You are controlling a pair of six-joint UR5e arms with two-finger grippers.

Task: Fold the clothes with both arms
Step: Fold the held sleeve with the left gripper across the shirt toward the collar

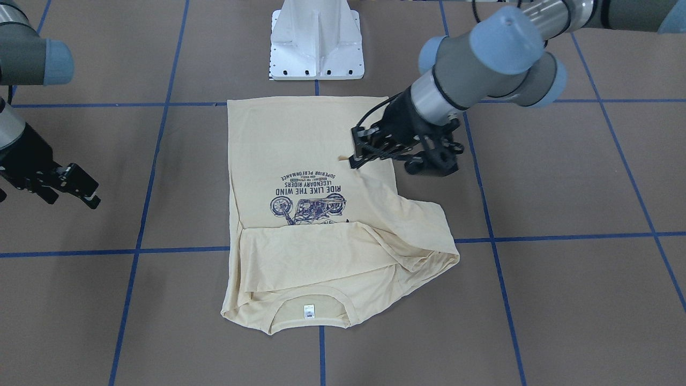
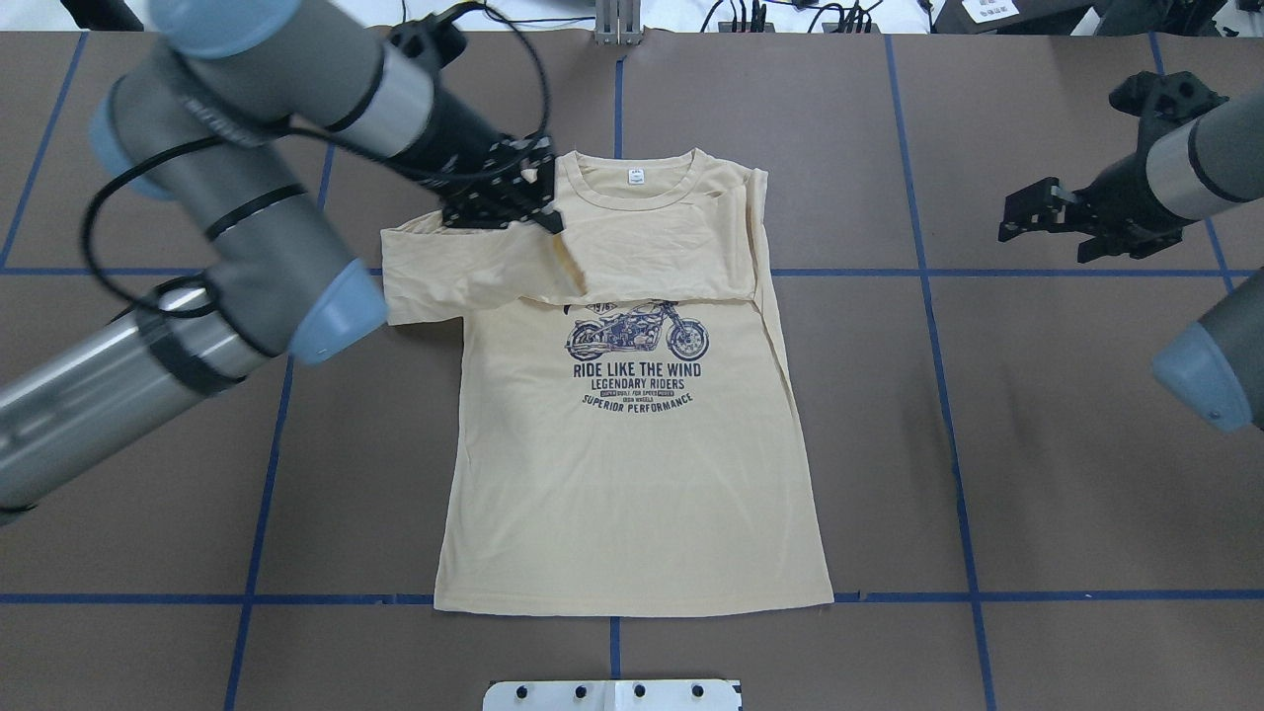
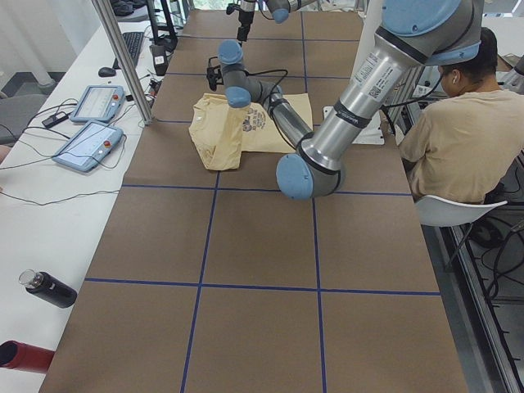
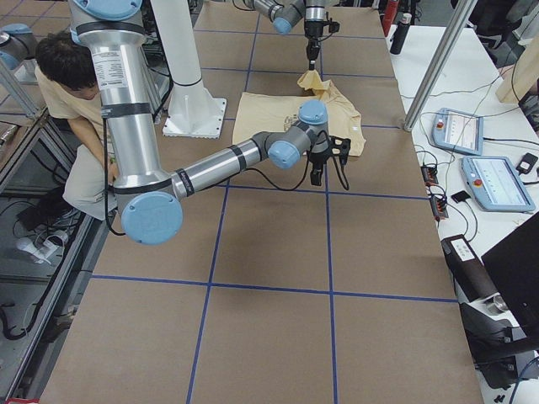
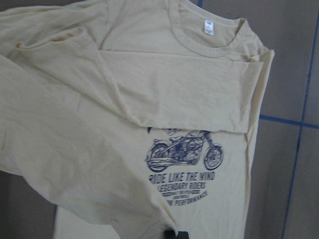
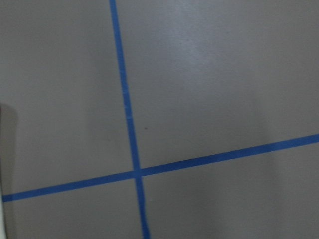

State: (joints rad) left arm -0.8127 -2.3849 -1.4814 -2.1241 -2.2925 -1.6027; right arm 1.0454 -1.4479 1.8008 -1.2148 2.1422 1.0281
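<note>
T-shirt (image 2: 632, 474): lies flat and print-up in the middle of the worktop (image 2: 987, 444). In the overhead view the neck is toward the top of the frame and the hem toward the bottom.
Progress: about midway, as I judge it. One sleeve is folded in, the other is in hand, and the body lies unfolded at full length.
Left to do: lay the second sleeve across the chest. After that, probably fold the body hem to neck, a step likely to need both arms.
Fabric: thin, limp, cream-yellow knit. It is smooth over the lower body and rumpled where layers overlap near the shoulders.
Left arm (image 2: 247, 247): silver tube, grey joints and pale blue caps, filling the upper left of the overhead view.
Right arm (image 2: 1205, 158): same build, at the right edge of that view, well apart from the cloth.
Folded sleeve (image 2: 652, 252): a flat band across the chest that covers the top of the print.
Free sleeve (image 2: 444, 272): juts from the shirt's left side in the overhead view, loosely bunched and rising toward its cuff.
Print (image 2: 637, 341): a navy motorcycle with block lettering, matte.
Left tool (image 1: 352, 158): black, pinched narrow on the cuff of the Free sleeve and held above the shirt. A tab of cream cloth shows at its tips.
Right tool (image 2: 1009, 212): black, spread apart with nothing between the tips, over bare worktop at the right of the overhead view.
Neck label (image 2: 637, 177): a small white rectangle inside the ribbed neckband.
</note>
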